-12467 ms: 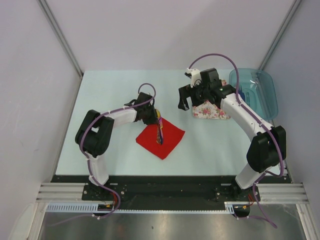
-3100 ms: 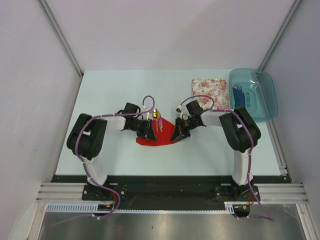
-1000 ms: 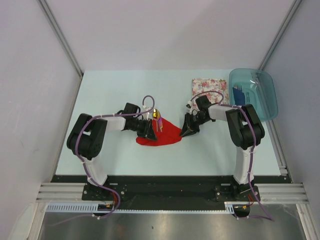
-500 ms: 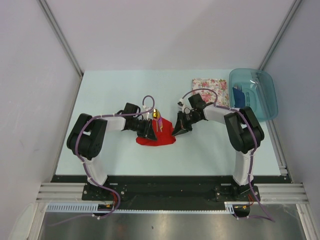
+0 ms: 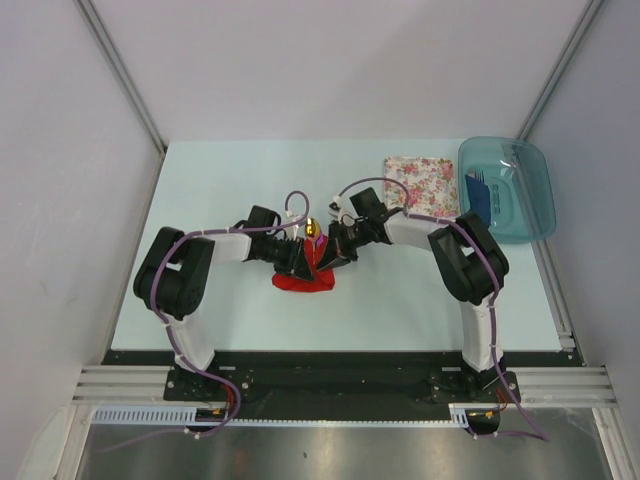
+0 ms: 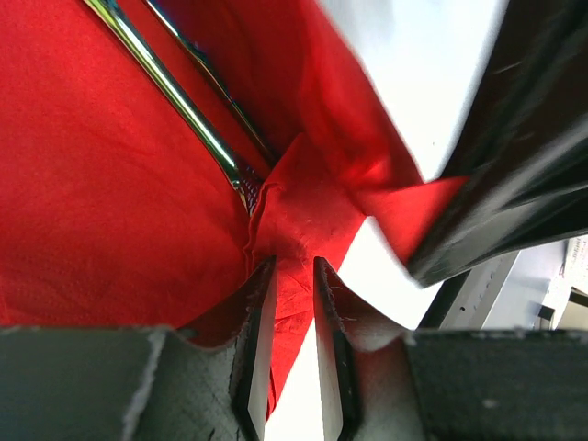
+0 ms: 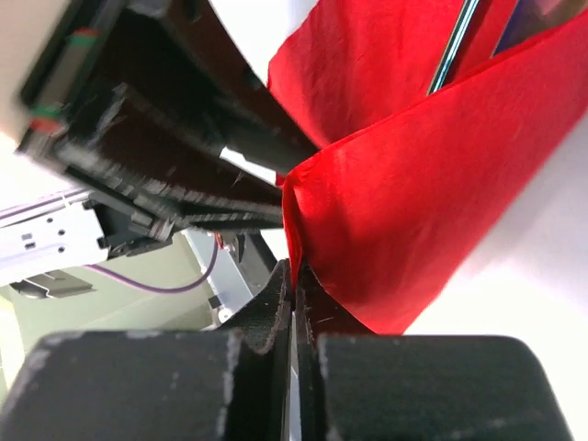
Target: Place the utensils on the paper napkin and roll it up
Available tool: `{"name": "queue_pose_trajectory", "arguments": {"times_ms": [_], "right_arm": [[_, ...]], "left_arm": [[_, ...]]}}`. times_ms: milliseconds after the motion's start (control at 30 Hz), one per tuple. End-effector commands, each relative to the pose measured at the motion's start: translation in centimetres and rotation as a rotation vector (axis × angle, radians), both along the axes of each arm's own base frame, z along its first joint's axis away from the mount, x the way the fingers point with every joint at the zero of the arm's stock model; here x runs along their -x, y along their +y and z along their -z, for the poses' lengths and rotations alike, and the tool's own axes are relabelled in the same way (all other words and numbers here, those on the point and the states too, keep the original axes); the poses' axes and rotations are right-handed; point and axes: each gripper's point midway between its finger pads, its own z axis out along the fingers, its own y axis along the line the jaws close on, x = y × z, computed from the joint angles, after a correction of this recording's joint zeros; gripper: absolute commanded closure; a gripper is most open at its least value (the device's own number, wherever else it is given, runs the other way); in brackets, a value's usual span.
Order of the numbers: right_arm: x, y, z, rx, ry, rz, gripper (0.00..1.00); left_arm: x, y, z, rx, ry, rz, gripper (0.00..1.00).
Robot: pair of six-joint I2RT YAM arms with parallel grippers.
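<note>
The paper napkin (image 5: 305,277), bright red, lies mid-table with its right side lifted and folded over to the left. My right gripper (image 5: 329,261) is shut on that raised edge; the right wrist view shows red paper (image 7: 404,202) pinched between the pads at the gripper (image 7: 294,271). The utensils lie on the sheet: a gold spoon head (image 5: 312,229) pokes out at the far side, and slim handles (image 6: 175,92) run across the red. My left gripper (image 5: 299,262) rests on the napkin's left part, jaws a narrow gap apart (image 6: 292,271), with red paper and table showing through.
A white floral-print square (image 5: 422,185) lies at the back right. Beside it stands a teal plastic bin (image 5: 520,160) holding a blue item (image 5: 478,195). The two grippers almost touch over the napkin; the right one's black body (image 6: 514,184) fills the left wrist view's right side.
My right gripper closed on the napkin's right corner and carried it left over the utensils, folding the sheet. The left gripper has moved a short way across the table.
</note>
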Motion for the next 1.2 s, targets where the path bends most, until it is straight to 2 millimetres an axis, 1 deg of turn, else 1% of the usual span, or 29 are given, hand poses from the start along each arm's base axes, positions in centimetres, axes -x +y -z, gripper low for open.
{"name": "queue_pose_trajectory", "arguments": {"times_ms": [0,133,200,233,300,333,367,467,500,600,633,700,833,1000,1100,1133,1167], "right_arm": [[-0.5,2.0,-0.2,-0.044,0.011,-0.004,1.00],[-0.2,2.6,0.3,-0.052,0.023,-0.008,1.00],[-0.1,2.7,0.6,-0.050,0.028,-0.009,1.00],[-0.1,2.8,0.6,-0.052,0.028,-0.009,1.00],[0.0,2.9,0.7,-0.051,0.031,-0.010,1.00],[0.0,3.0,0.7,-0.052,0.029,-0.010,1.00],[0.0,3.0,0.7,-0.052,0.027,-0.009,1.00],[-0.3,3.3,0.7,-0.053,0.019,-0.003,1.00],[-0.2,3.4,1.0,-0.049,0.024,-0.004,1.00],[-0.2,3.9,1.2,-0.051,0.018,-0.008,1.00],[-0.1,4.0,1.5,-0.047,0.026,-0.008,1.00],[0.0,4.3,1.7,-0.047,0.024,-0.014,1.00],[0.1,4.9,2.1,-0.045,0.025,-0.018,1.00],[0.0,5.2,2.6,-0.043,0.020,-0.017,1.00],[0.2,5.2,3.3,-0.035,0.040,-0.013,1.00],[-0.1,5.5,3.0,-0.054,0.020,-0.013,1.00],[-0.3,5.5,3.2,-0.055,0.019,-0.011,1.00]], "left_arm": [[-0.3,0.1,-0.8,0.021,-0.036,-0.002,0.72],[-0.2,0.5,-1.4,0.038,-0.037,-0.013,0.71],[-0.3,0.8,-2.0,0.050,-0.044,-0.023,0.70],[-0.4,1.3,-2.1,0.055,-0.041,-0.037,0.69],[-0.5,1.7,-3.1,0.075,-0.052,-0.050,0.67],[-0.6,2.3,-3.3,0.078,-0.051,-0.068,0.65],[-0.7,2.5,-4.0,0.090,-0.068,-0.070,0.64],[-0.8,3.8,-4.4,0.082,-0.073,-0.094,0.61],[-0.7,4.4,-4.6,0.079,-0.068,-0.108,0.60],[-0.6,5.4,-4.8,0.082,-0.063,-0.136,0.60],[-0.6,5.6,-4.9,0.082,-0.065,-0.145,0.59],[-0.7,5.8,-5.4,0.097,-0.078,-0.157,0.58],[-1.0,5.5,-6.1,0.129,-0.079,-0.182,0.57],[-1.9,5.3,-6.2,0.147,-0.081,-0.215,0.57],[-2.6,5.1,-6.1,0.162,-0.068,-0.237,0.57],[-2.8,4.9,-6.1,0.172,-0.056,-0.248,0.57],[-3.1,4.8,-6.1,0.178,-0.058,-0.253,0.57]]}}
